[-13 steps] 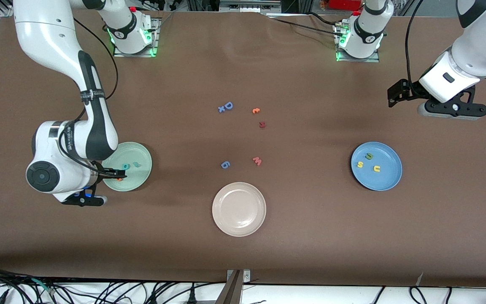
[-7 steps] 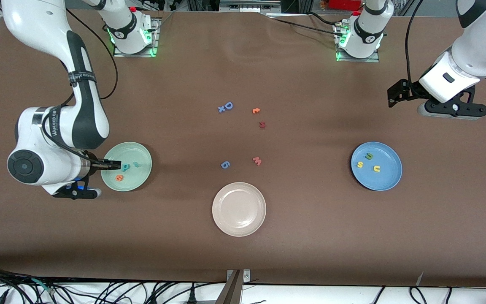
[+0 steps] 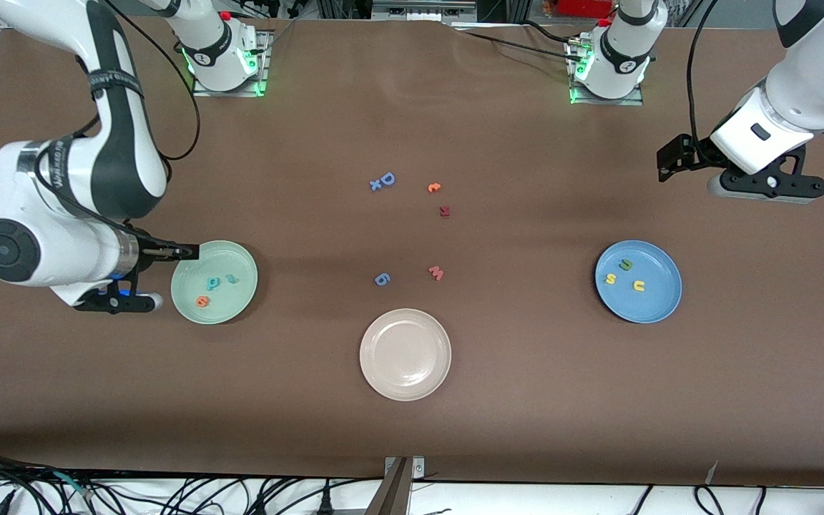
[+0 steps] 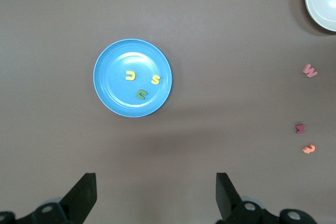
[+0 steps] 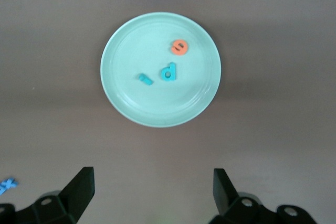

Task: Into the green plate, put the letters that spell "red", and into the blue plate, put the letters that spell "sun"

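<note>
The right gripper hangs spread wide and empty above the green plate at the middle left of the front view; on that plate lie the teal r, teal d and orange e; the left gripper, likewise wide apart and holding nothing, waits at the upper right; the blue plate below it carries the yellow s, yellow u and olive n.
</note>
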{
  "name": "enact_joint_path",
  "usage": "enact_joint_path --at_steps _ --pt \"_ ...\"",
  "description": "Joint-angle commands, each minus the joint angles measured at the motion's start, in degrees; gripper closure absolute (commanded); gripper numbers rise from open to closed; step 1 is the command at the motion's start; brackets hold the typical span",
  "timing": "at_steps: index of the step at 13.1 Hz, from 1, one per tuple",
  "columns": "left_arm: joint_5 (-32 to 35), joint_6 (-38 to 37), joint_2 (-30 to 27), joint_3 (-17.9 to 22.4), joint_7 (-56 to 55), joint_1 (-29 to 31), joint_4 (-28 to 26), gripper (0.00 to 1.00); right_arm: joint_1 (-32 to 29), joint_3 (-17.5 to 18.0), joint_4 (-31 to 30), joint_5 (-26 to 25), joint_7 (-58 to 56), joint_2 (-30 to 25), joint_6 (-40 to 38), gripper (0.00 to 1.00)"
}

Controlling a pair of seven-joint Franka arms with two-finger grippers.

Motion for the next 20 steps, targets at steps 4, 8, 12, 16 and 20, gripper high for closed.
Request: enact_joint_path --at_steps 4,8,12,16,20 --pt "-0.80 -0.61 0.45 0.54 1.15 -0.46 1.18 0.00 -10.39 8.59 -20.62 -0.47 -0.30 -19.74 6.06 0.00" --pt "-0.80 -0.61 0.54 0.45 1.15 -0.46 1.18 0.00 -11.19 8.68 -22.25 -0.64 -0.65 -26.09 3.11 0.00" --pt "-0.80 -0.61 0.54 0.45 0.89 -0.55 1.18 0.00 -12.94 9.03 -20.74 -3.98 -1.27 -28.82 -1.57 0.00" --pt "-0.80 -0.61 0.54 0.45 0.89 -0.55 1.18 0.00 -16.02 12.29 -16.89 -6.36 -1.71 -29.35 -6.92 0.00" --pt "-0.80 -0.61 0.54 0.36 0.80 -0.55 1.18 0.00 -17.08 12.29 -14.42 -5.30 -2.94 -29.61 -8.07 0.00"
